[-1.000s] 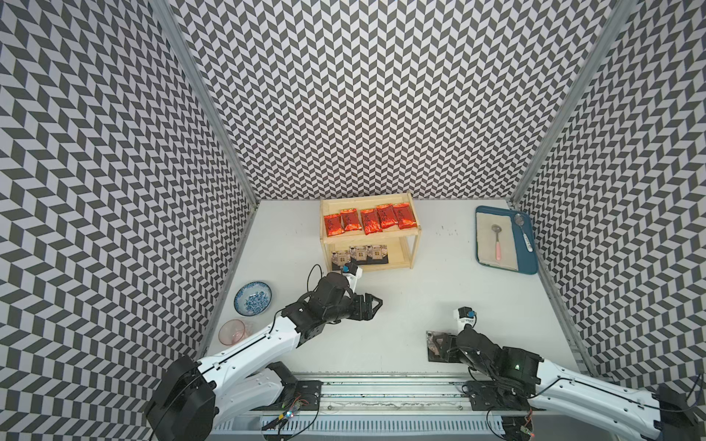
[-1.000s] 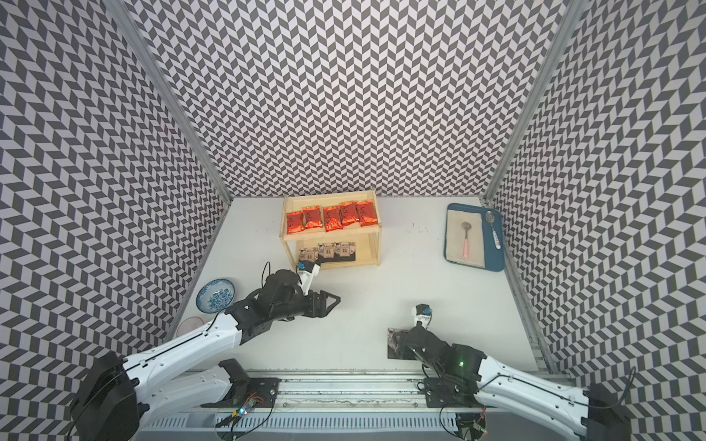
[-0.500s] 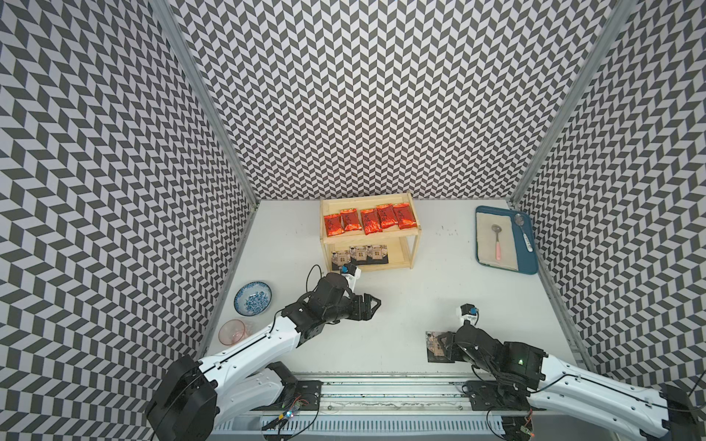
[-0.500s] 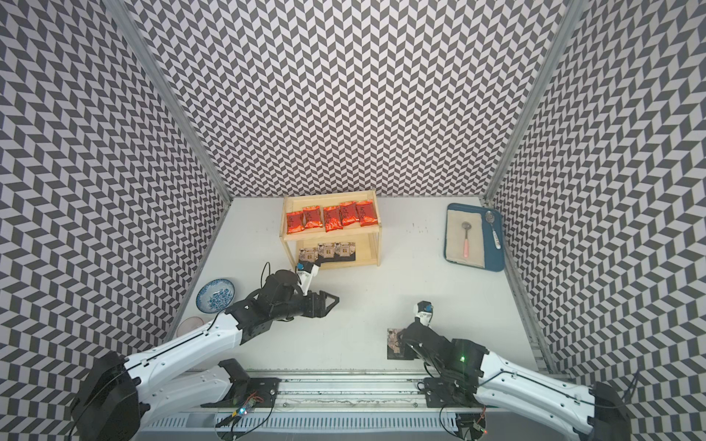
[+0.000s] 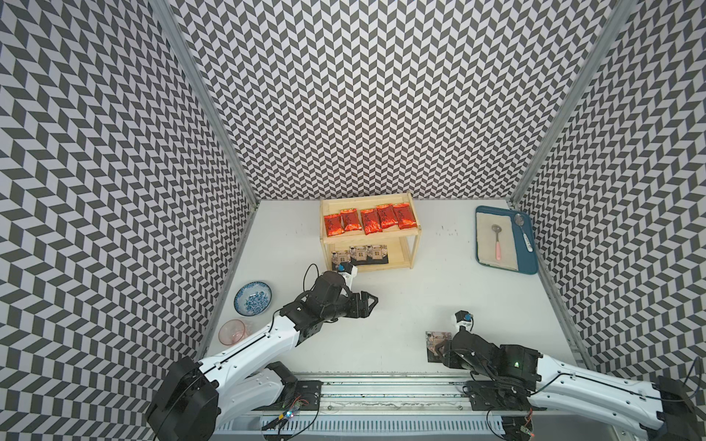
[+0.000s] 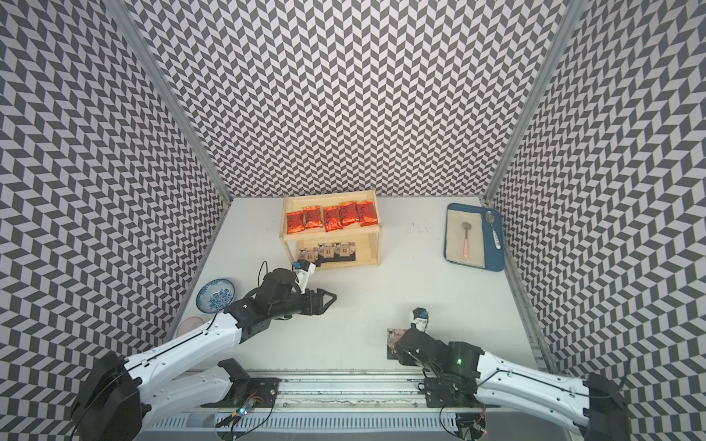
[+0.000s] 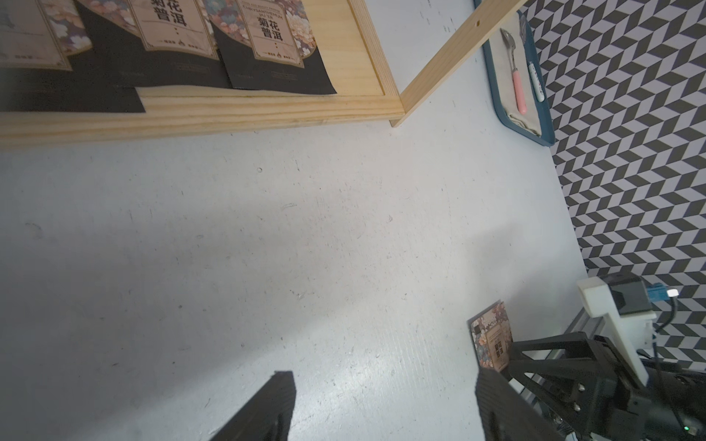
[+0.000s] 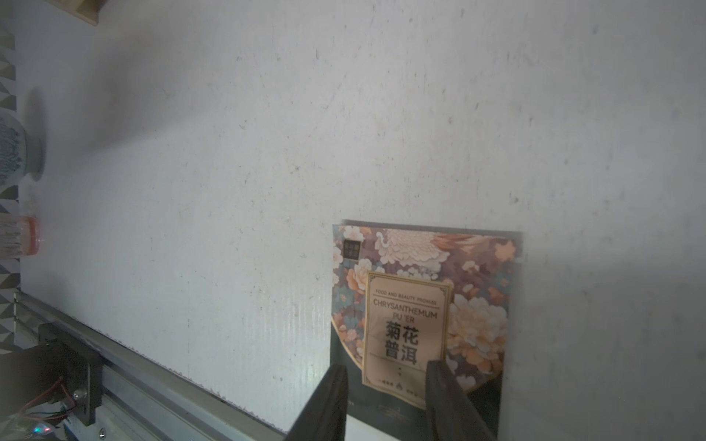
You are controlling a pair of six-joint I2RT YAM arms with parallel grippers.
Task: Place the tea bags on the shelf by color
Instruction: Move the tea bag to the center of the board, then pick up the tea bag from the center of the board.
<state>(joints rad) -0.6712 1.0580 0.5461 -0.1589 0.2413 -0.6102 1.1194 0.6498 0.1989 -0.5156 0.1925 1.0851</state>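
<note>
Several red tea bags [image 5: 368, 220] [image 6: 331, 218] lie in a row on the top board of the pale wooden shelf [image 5: 366, 200] [image 6: 328, 195]. Three black tea bags [image 5: 361, 254] [image 6: 328, 250] [image 7: 267, 38] lie on its lower tier. One more black tea bag [image 5: 435, 340] [image 6: 395, 335] [image 8: 420, 286] lies flat near the table's front edge. My right gripper [image 5: 439, 349] [image 8: 386, 366] is low over its near end, fingers astride the beige label with a gap between them. My left gripper [image 5: 372, 301] [image 7: 384, 376] hovers open and empty over bare table in front of the shelf.
A blue tray [image 5: 527, 265] with two spoons sits at the back right. A blue-patterned bowl [image 5: 253, 298] and a small pink bowl [image 5: 232, 331] stand by the left wall. A metal rail [image 5: 382, 385] runs along the table's front edge.
My right gripper's fingers have drawn closer together over the black tea bag. The left arm has moved slightly to the left.
</note>
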